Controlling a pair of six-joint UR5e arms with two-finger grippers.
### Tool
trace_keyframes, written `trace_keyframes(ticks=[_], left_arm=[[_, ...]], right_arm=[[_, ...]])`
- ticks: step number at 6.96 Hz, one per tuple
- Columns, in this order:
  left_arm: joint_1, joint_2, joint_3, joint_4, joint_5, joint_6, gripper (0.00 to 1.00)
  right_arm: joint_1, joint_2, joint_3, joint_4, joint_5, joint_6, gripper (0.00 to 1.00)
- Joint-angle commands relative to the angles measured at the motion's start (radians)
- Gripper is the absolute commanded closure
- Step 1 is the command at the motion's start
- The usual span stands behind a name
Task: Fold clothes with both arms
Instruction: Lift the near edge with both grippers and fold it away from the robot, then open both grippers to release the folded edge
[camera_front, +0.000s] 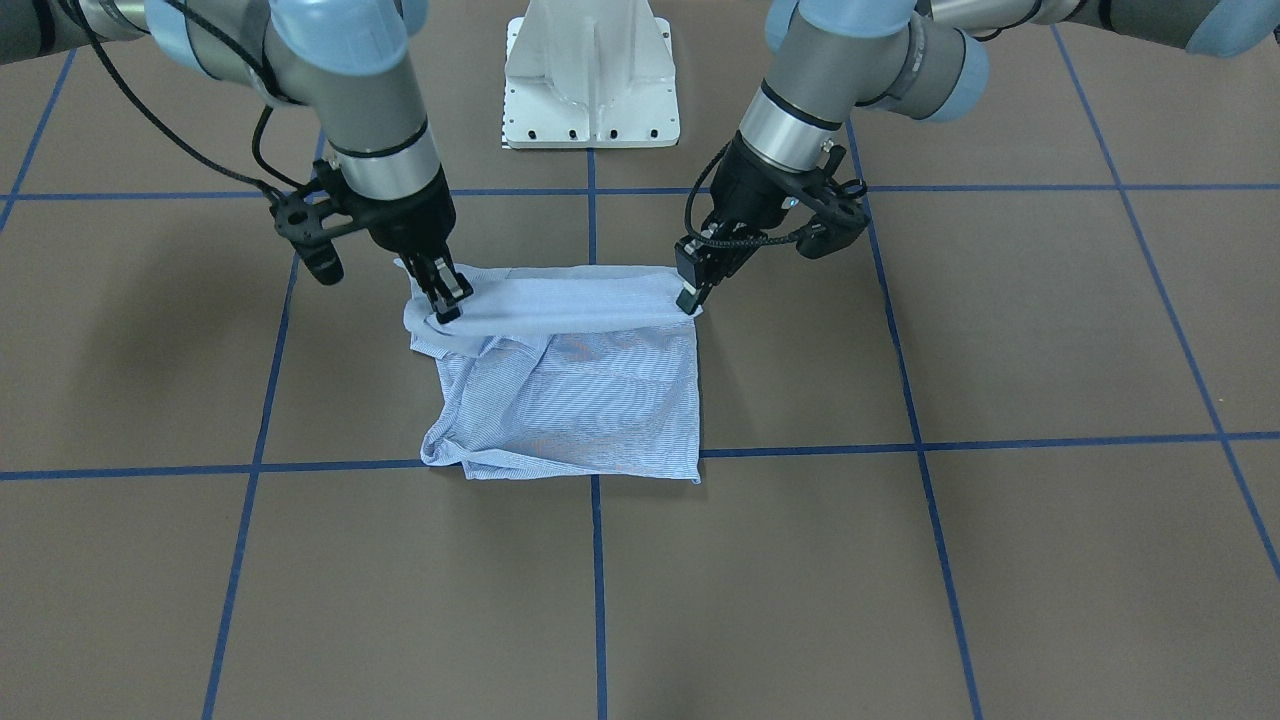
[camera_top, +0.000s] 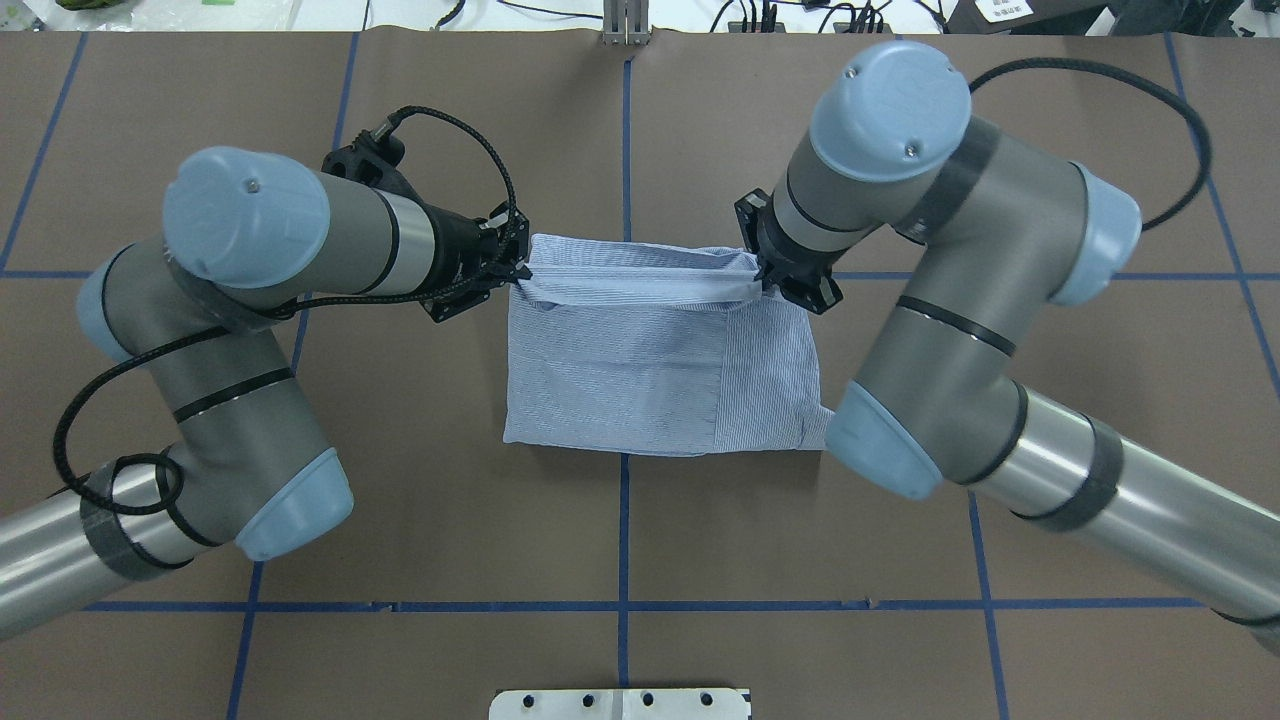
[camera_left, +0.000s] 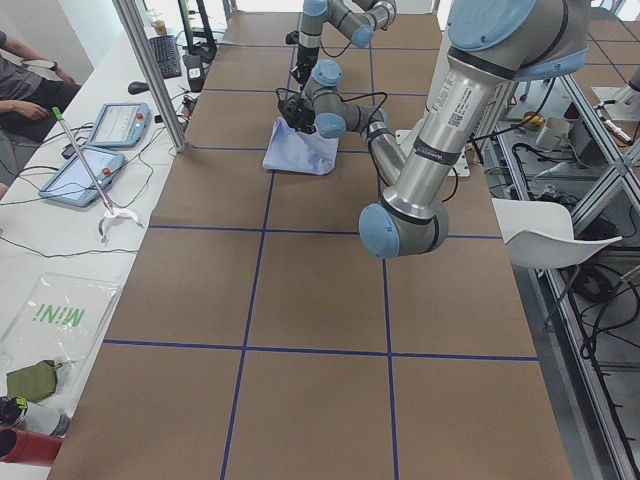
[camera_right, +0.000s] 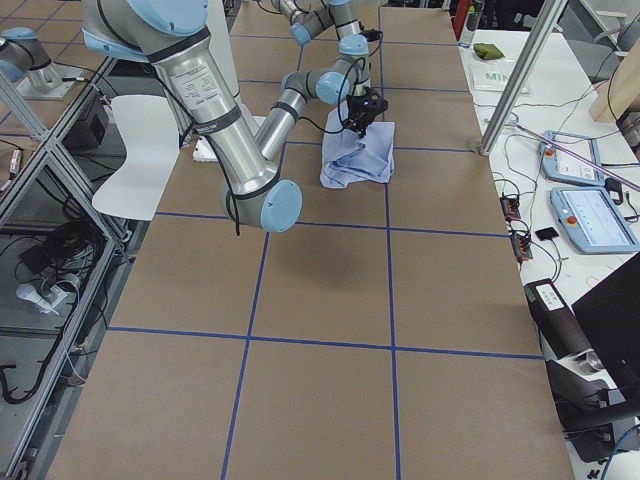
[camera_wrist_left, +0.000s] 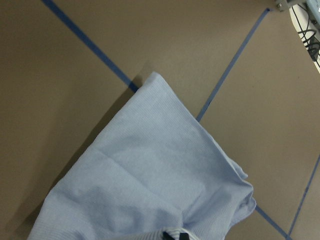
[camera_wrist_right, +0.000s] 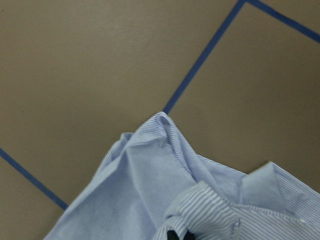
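Shirt (camera_front: 565, 400): thin, limp, light; part-folded on bench (camera_front: 1000, 550) near pedestal (camera_front: 592, 80). Left hand (camera_front: 690, 295), right hand (camera_front: 445, 305): each clamped on a corner of the edge nearest pedestal. Likely sags mid-span; best gripped at corners, kept taut.

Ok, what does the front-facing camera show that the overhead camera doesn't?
Only front-facing: the fingertips of the left claw and right claw, each pinching one end of the shirt's folded-over edge, plus the whole white pedestal base. Only overhead: the bent elbows of the left arm and right arm, and cables along the table's far edge; the wrists hide most of each claw there. Both: the striped light blue shirt lying partly folded on the brown table with blue grid lines, held at two ends.
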Motion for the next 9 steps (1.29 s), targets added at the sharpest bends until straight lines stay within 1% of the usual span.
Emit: trace_keyframes(ticks=[1,2,3,4,5,6,7,9], left_arm=[[-0.041,-0.061,0.2,-0.128,0.0,0.029,1.0],[-0.058,-0.126,0.315,-0.168,0.0,0.034,1.0],[-0.07,-0.177,0.433,-0.205,0.001,0.094,1.0],[-0.086,-0.178,0.52,-0.283,0.004,0.171,0.36],[-0.127,-0.178,0.533,-0.302,0.001,0.22,0.2],[-0.162,-0.176,0.528,-0.301,-0.019,0.228,0.2],[-0.196,-0.178,0.527,-0.304,-0.055,0.254,0.2],[-0.268,-0.164,0.521,-0.304,-0.205,0.34,0.2]], right_arm=[[0.058,0.12,-0.278,0.122,0.053,-0.093,1.0],[0.062,0.131,-0.326,0.128,0.053,-0.151,1.0],[0.065,0.146,-0.379,0.144,0.055,-0.202,1.0],[0.065,0.18,-0.504,0.265,0.053,-0.278,0.01],[0.086,0.192,-0.556,0.324,0.055,-0.346,0.0],[0.182,0.192,-0.558,0.319,0.167,-0.453,0.0],[0.212,0.179,-0.559,0.317,0.193,-0.502,0.0],[0.261,0.13,-0.555,0.322,0.2,-0.64,0.0]])
